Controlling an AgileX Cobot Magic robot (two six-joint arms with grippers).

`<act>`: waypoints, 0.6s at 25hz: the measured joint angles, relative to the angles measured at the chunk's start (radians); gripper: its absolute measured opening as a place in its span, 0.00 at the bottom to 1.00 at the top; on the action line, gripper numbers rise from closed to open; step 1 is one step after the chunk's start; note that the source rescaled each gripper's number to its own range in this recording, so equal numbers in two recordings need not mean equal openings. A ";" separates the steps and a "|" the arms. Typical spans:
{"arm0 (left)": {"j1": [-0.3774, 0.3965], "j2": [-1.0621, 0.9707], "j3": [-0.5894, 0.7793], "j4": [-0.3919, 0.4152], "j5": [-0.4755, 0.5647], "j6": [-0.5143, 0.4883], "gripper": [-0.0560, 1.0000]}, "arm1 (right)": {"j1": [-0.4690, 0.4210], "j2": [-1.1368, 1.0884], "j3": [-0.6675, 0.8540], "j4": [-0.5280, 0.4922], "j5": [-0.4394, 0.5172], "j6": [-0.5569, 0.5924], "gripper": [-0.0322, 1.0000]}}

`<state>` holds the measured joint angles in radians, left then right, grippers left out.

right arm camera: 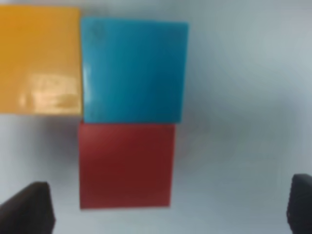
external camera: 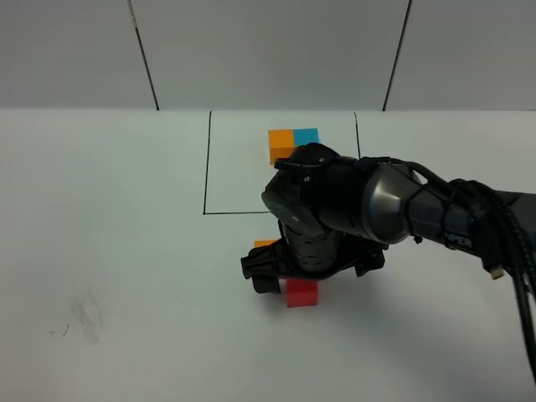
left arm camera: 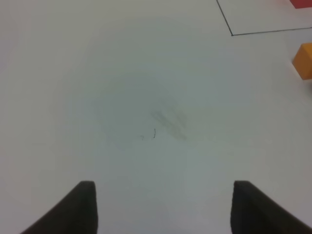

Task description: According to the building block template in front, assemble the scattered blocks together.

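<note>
The building block template sits in the black-line frame (external camera: 205,167) at the back. Its orange cube (external camera: 280,144) and teal-blue cube (external camera: 306,135) show; my right arm hides its red cube there, but the left wrist view catches a corner of it (left arm camera: 302,2). The scattered blocks lie below the frame in an L: orange cube (right arm camera: 40,58) touching the teal-blue cube (right arm camera: 134,70), red cube (right arm camera: 126,165) against the teal-blue one. My right gripper (right arm camera: 168,212) hovers open right above them, holding nothing. In the exterior high view only an orange sliver (external camera: 265,243) and the red cube (external camera: 301,293) show beneath the gripper (external camera: 311,266). My left gripper (left arm camera: 163,209) is open and empty.
The white table (external camera: 100,251) has a faint grey smudge (external camera: 84,314) at the front left, also in the left wrist view (left arm camera: 168,119). The scattered orange cube (left arm camera: 304,61) shows at the edge of the left wrist view, outside the frame's corner (left arm camera: 231,34).
</note>
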<state>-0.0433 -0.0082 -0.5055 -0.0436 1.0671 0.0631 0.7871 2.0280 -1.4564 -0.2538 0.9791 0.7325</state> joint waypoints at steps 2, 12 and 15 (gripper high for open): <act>0.000 0.000 0.000 0.000 0.000 0.000 0.37 | 0.000 -0.039 0.000 0.013 0.020 -0.030 0.99; 0.000 0.000 0.000 0.000 0.000 0.000 0.37 | -0.010 -0.385 0.000 -0.252 0.044 -0.255 1.00; 0.000 0.000 0.000 0.000 0.000 0.000 0.37 | -0.057 -0.516 0.000 -0.371 0.055 -0.335 1.00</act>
<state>-0.0433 -0.0082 -0.5055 -0.0436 1.0671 0.0631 0.7299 1.5125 -1.4564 -0.6250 1.0346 0.3973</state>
